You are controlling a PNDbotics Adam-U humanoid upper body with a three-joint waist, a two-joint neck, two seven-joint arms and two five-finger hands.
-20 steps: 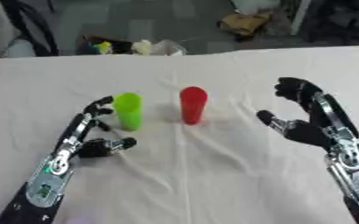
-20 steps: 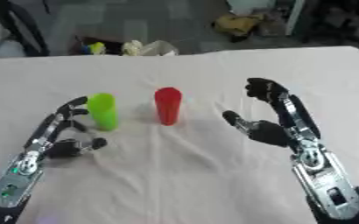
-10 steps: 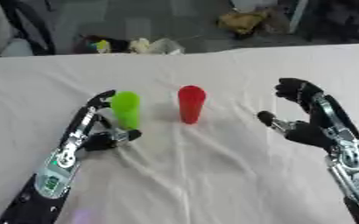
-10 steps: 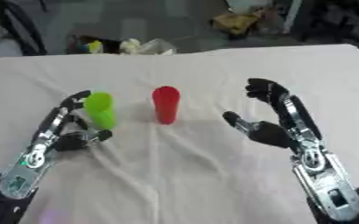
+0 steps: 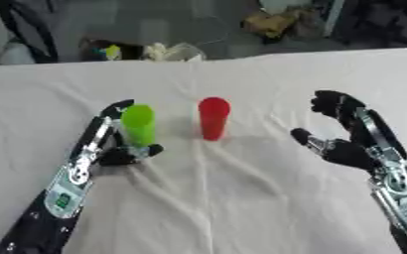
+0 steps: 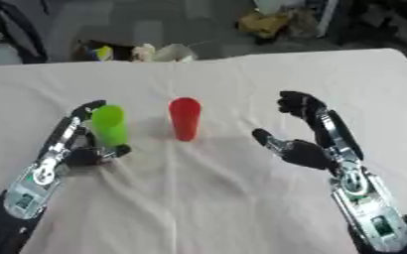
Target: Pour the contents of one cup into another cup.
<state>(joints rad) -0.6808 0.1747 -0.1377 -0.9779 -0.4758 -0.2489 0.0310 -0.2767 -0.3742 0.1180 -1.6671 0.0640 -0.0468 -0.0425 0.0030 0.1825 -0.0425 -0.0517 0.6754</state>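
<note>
Within left hand (image 5: 111, 149) grasp: green cup (image 5: 138, 124), upright.

One green cup (image 5: 138, 123), one red cup (image 5: 213, 117)

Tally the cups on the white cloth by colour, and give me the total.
Green cup: 1, with the left robot hand around it
Red cup: 1, standing free
Total: 2 cups

Black left hand (image 5: 111, 149) and right hand (image 5: 350, 146), silvery forearms, seemingly green-marked.
</note>
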